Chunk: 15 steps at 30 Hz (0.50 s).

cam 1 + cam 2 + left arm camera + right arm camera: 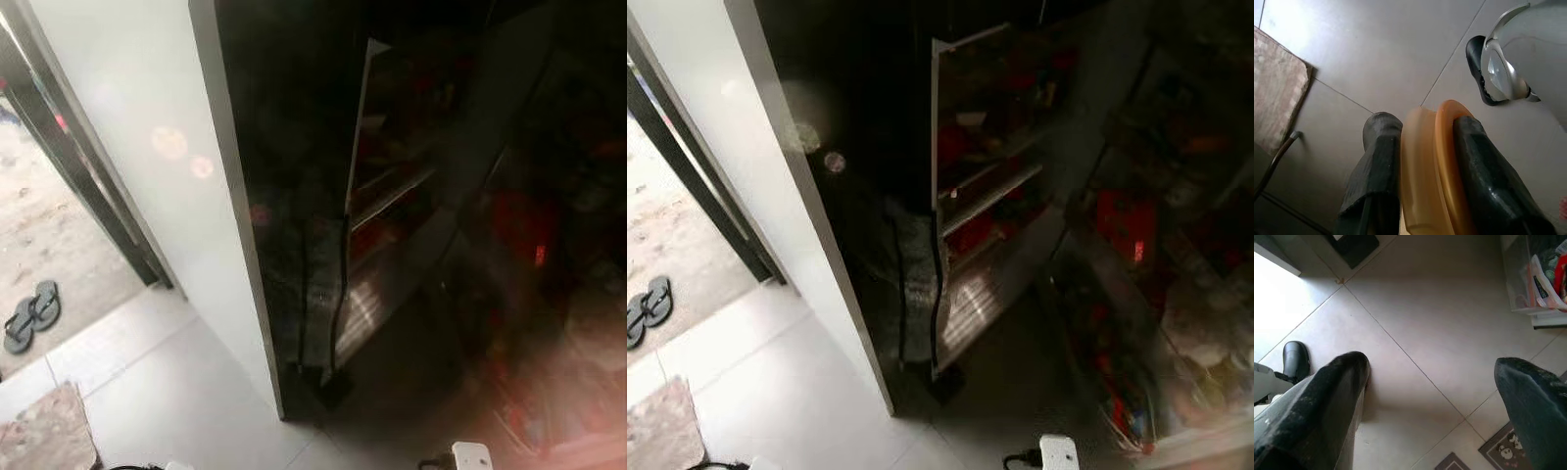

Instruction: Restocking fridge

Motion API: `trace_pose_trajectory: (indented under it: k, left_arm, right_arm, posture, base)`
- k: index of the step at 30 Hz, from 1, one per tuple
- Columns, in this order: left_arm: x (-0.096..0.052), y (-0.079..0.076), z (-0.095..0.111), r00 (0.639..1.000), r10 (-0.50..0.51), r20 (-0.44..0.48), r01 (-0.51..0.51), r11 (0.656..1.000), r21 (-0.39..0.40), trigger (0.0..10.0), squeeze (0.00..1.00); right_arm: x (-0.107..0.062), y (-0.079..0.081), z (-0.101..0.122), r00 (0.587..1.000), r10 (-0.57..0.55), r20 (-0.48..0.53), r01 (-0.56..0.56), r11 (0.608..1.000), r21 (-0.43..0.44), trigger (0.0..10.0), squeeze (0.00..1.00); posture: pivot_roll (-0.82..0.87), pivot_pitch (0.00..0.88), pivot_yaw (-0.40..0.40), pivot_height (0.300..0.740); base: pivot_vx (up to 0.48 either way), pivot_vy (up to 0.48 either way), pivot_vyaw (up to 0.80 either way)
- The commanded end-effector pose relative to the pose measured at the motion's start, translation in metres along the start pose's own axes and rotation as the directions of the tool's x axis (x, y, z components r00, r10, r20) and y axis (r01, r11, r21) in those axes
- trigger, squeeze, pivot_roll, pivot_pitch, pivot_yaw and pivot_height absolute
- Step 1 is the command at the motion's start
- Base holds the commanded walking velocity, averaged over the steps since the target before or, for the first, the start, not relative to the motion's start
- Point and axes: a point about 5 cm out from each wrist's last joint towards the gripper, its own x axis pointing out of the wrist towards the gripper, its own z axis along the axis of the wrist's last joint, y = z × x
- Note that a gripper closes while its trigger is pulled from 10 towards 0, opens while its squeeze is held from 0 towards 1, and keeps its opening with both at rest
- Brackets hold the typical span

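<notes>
Your left pincer clamps an orange lid, right pincer gapes; the fridge shelves blur in darkness.

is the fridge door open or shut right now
Open. The fridge door is swung wide to the right, its racks of red packets exposed, and the fridge's inner shelves are visible.

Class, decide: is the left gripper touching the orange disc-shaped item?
Touching. The left wrist view shows the left gripper with both black fingers pressed against the orange disc-shaped item.
</notes>
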Motion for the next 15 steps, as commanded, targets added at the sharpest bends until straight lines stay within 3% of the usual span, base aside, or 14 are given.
trace_pose_trajectory:
  k: [1,10,15]
  left_arm:
    - [-0.001,-0.003,-0.006,1.0,-0.006,-0.028,0.006,1.0,-0.004,10.0,0.0]
    - [-0.002,0.001,-0.013,0.999,-0.004,-0.044,0.003,1.0,-0.006,10.0,0.0]
    - [-0.003,0.002,-0.016,0.999,-0.002,-0.049,0.002,1.0,-0.006,10.0,0.0]
  right_arm:
    - [-0.001,-0.002,-0.004,1.0,-0.005,-0.01,0.005,1.0,-0.01,10.0,0.0]
    - [-0.001,0.001,-0.003,1.0,0.001,-0.007,-0.001,1.0,-0.002,10.0,0.0]
    - [0.0,0.003,0.001,1.0,0.005,0.006,-0.005,1.0,0.009,10.0,0.0]
  posture:
    - [0.05,0.124,-0.048,0.74]
    - [0.05,0.124,-0.048,0.74]
    - [0.05,0.126,-0.048,0.74]
  base:
    - [0.0,-0.315,0.8]
    - [0.0,-0.321,0.8]
    - [0.0,-0.322,0.0]
